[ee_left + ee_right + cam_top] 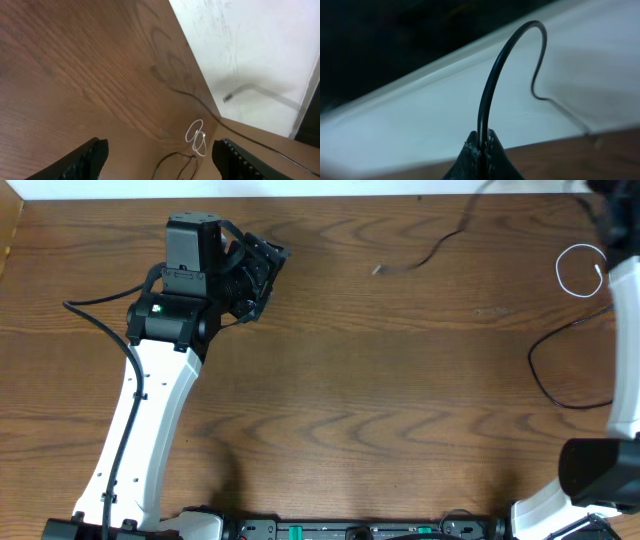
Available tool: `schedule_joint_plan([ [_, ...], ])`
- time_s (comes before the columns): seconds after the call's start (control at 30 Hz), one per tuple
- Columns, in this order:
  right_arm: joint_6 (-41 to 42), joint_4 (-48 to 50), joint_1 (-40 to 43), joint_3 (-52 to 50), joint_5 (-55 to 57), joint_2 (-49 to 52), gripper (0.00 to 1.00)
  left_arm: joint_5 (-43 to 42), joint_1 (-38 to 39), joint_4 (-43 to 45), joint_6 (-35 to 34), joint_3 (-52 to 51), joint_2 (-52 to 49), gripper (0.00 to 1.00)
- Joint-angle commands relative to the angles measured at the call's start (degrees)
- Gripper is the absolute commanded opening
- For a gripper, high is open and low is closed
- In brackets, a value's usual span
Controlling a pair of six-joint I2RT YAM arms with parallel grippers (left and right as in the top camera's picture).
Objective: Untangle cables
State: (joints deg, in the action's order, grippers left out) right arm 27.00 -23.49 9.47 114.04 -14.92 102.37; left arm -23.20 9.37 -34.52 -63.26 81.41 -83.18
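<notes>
Wood-grain surface carries the work. At mid-left, the left claw is spread wide, holding nothing. Far right, the white cable lies looped, apparently clear of the black cable. Separation is judged mostly done, straightening outstanding. Only the right wrist view shows the right claw clenched on the black cable.

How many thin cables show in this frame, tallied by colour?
black cable: 1
white cable: 1
Total: 2
The black loop near the table's right edge is not counted separately. I cannot tell whether it is more of the black cable or arm wiring.
</notes>
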Motion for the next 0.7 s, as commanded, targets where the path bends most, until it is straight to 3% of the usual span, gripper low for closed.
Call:
schedule_joint_plan([
  [0.0, 3.41, -0.26, 4.04, 0.39, 18.4, 0.35, 0.01, 0.74, -0.31, -0.17, 1.36, 0.31, -0.09, 0.72],
  [0.17, 3.34, 0.87, 9.46, 0.39, 33.51, 2.38, 0.01, 0.72, -0.28, -0.22, 1.36, 0.31, -0.09, 0.72],
  [0.27, 3.17, 0.92, 12.74, 0.39, 36.89, 3.91, 0.01, 0.72, -0.28, -0.63, 1.33, 0.31, -0.09, 0.72],
  [0.67, 1.95, 2.69, 22.49, 0.39, 28.68, 9.35, 0.01, 2.05, 1.51, -0.61, 1.36, 0.31, -0.09, 0.72],
])
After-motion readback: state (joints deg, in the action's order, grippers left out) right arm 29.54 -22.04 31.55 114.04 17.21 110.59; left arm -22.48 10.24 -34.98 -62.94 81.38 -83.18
